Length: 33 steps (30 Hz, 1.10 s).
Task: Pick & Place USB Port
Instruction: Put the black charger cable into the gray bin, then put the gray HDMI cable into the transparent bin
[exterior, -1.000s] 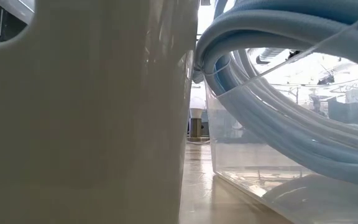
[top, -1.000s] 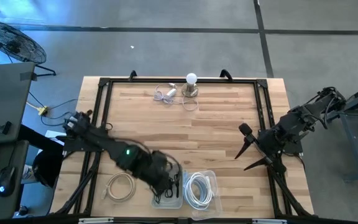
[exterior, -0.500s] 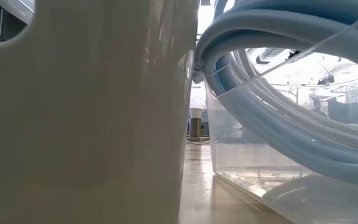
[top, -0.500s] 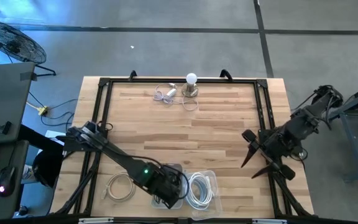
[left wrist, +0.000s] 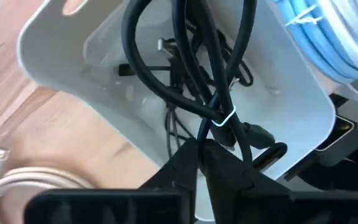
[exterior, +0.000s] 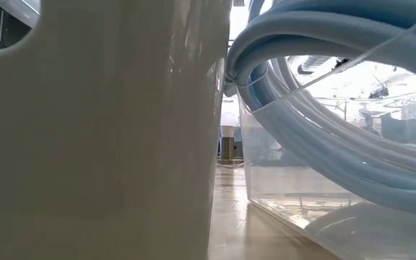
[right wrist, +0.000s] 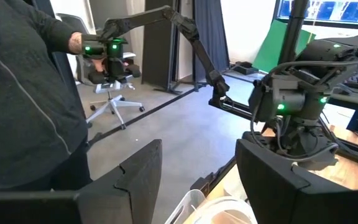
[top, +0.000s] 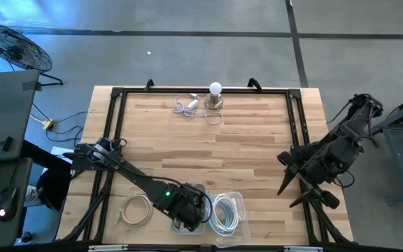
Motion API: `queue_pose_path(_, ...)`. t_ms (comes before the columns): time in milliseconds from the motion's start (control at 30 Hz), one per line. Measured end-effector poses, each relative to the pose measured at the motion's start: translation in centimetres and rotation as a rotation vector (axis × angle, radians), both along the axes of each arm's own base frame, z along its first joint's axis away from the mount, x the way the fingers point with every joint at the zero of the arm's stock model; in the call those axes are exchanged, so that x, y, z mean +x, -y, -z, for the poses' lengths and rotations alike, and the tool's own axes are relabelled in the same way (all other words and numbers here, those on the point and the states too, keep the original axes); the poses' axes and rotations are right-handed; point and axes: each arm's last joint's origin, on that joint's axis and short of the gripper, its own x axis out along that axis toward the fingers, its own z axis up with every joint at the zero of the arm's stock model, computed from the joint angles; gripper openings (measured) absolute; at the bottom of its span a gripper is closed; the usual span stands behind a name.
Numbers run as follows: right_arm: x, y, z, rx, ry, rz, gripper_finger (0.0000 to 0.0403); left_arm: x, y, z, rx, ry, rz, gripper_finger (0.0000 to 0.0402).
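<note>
High view: the left gripper [top: 187, 210] is down over the white bin [top: 189, 225] at the desk's [top: 243, 150] near edge. Just beside the bin stands a clear tub [top: 238, 199] holding a coil of pale blue cable [top: 223, 213]. A cream cable coil [top: 136, 210] lies on the desk on the bin's other side.

Left wrist view: the jaws are closed on a black cable bundle [left wrist: 191, 81] tied with a white twist [left wrist: 219, 118], which hangs into the white bin [left wrist: 303, 118]. More black cable and a plug lie on the bin's floor.

The right gripper [top: 296, 185] hangs over the desk's right edge, well apart from the bins, its jaws spread open. The right wrist view shows a person [right wrist: 23, 99] in dark clothes beyond it.

A lamp bulb [top: 216, 89] on a base and a small grey cable [top: 185, 106] sit at the far edge.
</note>
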Motion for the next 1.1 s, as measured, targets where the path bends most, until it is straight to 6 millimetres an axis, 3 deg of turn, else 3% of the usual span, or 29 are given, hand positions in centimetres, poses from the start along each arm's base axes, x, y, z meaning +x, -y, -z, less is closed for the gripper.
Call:
queue_pose_path(500,-0.3,-0.3,0.2,-0.016,-0.008,-0.015,0.0197,-0.6,-0.6,0.2,0.005,-0.106,0.030,0.0152)
queue_pose_path(867,-0.3,-0.2,0.4,-0.037,-0.022,-0.015,0.0197,-2.3,-1.2,-2.7,-0.065,-0.290,0.066,0.0157)
queue_pose_path(1100,-0.4,-0.2,0.8,-0.062,-0.050,-0.021,0.0197,-3.1,-0.6,-2.3,-0.067,-0.336,0.164,0.0157)
